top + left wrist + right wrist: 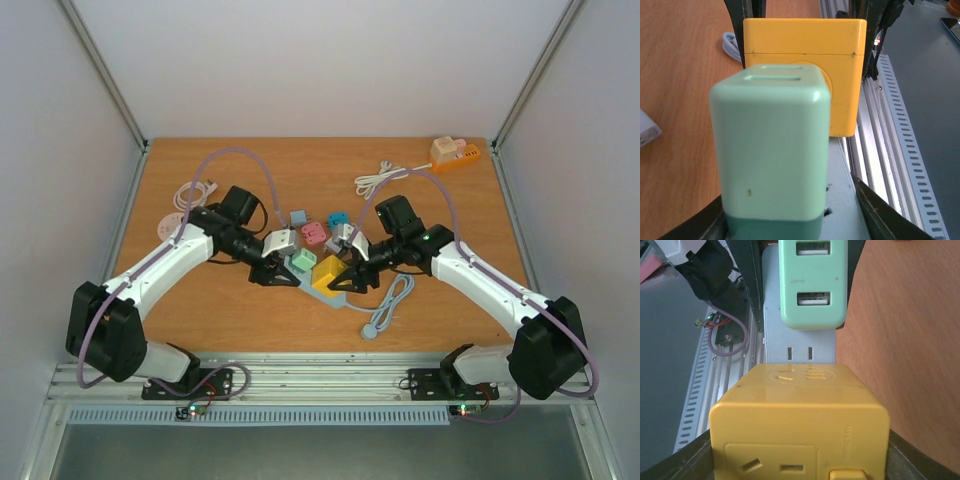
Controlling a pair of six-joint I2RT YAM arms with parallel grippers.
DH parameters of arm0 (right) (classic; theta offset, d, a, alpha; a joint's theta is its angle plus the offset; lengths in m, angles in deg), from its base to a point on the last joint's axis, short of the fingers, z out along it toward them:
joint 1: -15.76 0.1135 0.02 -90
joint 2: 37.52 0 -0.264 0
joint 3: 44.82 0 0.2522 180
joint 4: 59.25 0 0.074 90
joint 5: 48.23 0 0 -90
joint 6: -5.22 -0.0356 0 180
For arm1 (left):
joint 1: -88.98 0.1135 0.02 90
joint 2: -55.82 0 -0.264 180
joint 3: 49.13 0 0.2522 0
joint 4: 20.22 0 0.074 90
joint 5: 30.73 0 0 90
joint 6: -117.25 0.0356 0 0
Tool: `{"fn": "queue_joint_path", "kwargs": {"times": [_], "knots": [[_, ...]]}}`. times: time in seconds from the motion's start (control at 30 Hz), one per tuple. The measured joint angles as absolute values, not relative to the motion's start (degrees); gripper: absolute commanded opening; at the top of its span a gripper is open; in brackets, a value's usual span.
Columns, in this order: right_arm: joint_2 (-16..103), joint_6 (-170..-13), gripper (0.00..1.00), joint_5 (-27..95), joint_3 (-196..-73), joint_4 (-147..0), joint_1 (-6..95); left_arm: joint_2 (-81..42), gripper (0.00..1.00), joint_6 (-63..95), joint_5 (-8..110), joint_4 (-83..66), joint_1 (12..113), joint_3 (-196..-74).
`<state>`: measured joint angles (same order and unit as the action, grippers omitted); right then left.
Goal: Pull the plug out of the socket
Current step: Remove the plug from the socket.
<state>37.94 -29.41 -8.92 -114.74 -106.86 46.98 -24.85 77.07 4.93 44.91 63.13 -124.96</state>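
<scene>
Green plug [770, 150] and yellow plug [800, 420] both sit in the strip [797, 342], neither pulled. The left pincer [790, 220] is closed on the green plug. The right pincer [800, 455] grips the yellow plug.

— What kind of place is shown?
— A robotics lab test cell is indicated: a wooden tabletop [250, 320] is enclosed by white panels [300, 60] framed in aluminium profile posts [105, 75].
— By what else is it shown?
— A left arm [165, 258] and a right arm [480, 280] are bolted to a slotted aluminium rail [330, 372], and coloured plug adapters [314, 234] are gathered around a power strip [335, 296].
</scene>
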Motion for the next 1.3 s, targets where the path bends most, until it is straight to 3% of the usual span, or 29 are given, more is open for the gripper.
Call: {"fn": "queue_joint_path", "kwargs": {"times": [1.3], "knots": [[37.75, -28.71, 0.01, -8.6, -114.94, -108.35, 46.39, -22.73, 0.0, 73.97, 8.71, 40.06, 61.86, -122.31]]}}
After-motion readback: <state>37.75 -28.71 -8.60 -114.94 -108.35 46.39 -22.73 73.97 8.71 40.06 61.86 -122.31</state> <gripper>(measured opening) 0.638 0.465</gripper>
